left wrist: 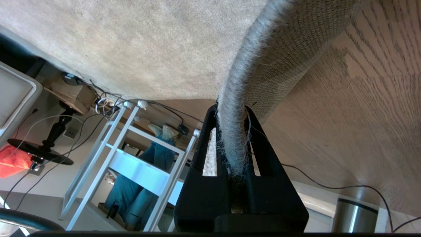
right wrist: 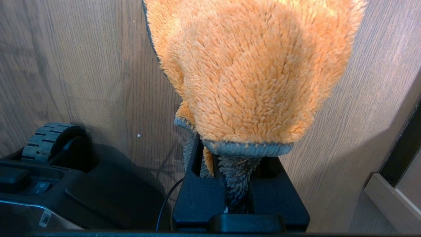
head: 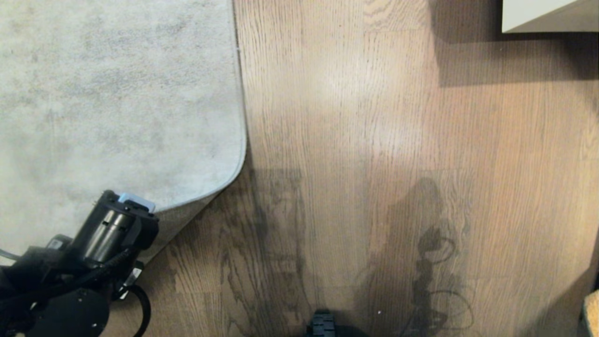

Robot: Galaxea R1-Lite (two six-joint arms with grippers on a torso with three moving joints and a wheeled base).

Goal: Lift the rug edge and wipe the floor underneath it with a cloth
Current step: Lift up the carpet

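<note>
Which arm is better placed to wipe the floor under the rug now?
The right. Its gripper already holds the cloth above the floor, while the left gripper is busy pinching the lifted rug edge.

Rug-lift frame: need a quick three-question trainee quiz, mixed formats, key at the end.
1. True or false: the left gripper is shut on the rug edge, with the rug's woven backing showing beside it.
2. Multiple choice: what does the right gripper hold? A) the cloth B) a sponge C) nothing
3. Short answer: in the head view, is the floor under the raised corner being wiped?

Key:
1. True.
2. A; the orange cloth is pinched between the jaws.
3. No; the cloth only just shows at the lower right edge of the head view. In the right wrist view it hangs by the robot's base, apart from the rug.
</note>
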